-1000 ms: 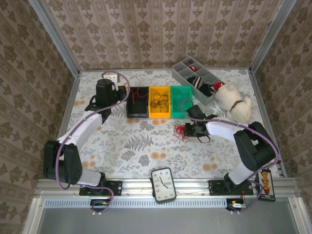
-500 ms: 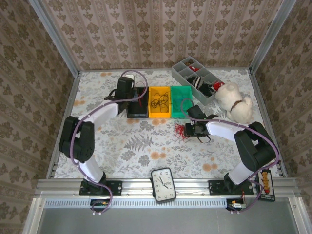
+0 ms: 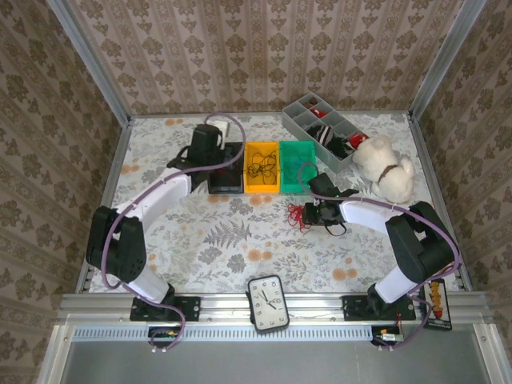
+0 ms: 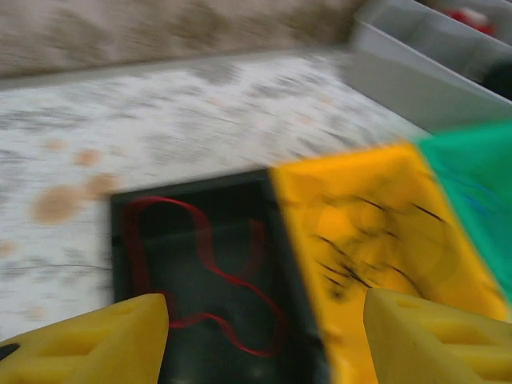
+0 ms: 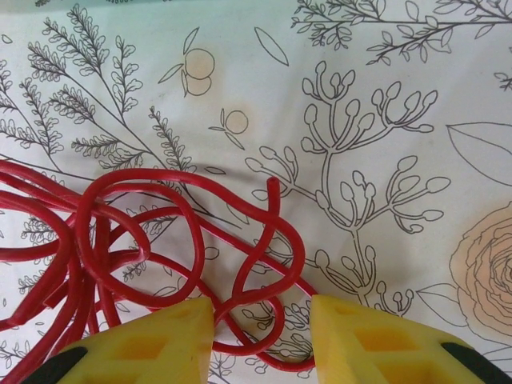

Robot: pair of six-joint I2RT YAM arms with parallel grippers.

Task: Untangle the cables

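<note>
A thin red cable [image 4: 204, 264] lies loose in loops on the floor of the black bin [image 3: 226, 178]. My left gripper [image 4: 268, 340] hovers just above that bin, open, with nothing between its yellow fingers [image 4: 120, 340]. Black cables [image 4: 360, 248] lie bunched in the orange bin [image 3: 262, 182]. On the table in front of the green bin [image 3: 297, 184] sits a tangle of red cables [image 5: 144, 240]. My right gripper [image 5: 262, 340] stands open low over this tangle's right side, and a few red loops lie on the cloth between its fingertips. In the top view the tangle [image 3: 298, 214] is just left of the right gripper [image 3: 312, 213].
A grey divided organizer [image 3: 308, 120] holding small items stands at the back right, with a white plush dog [image 3: 386, 164] beside it. A black clock [image 3: 268, 302] rests on the near rail. Patterned walls enclose the table on three sides.
My left arm swung right from beside the black bin to over it, and its jaws opened, leaving the red cable in the bin. The right arm has not moved.
</note>
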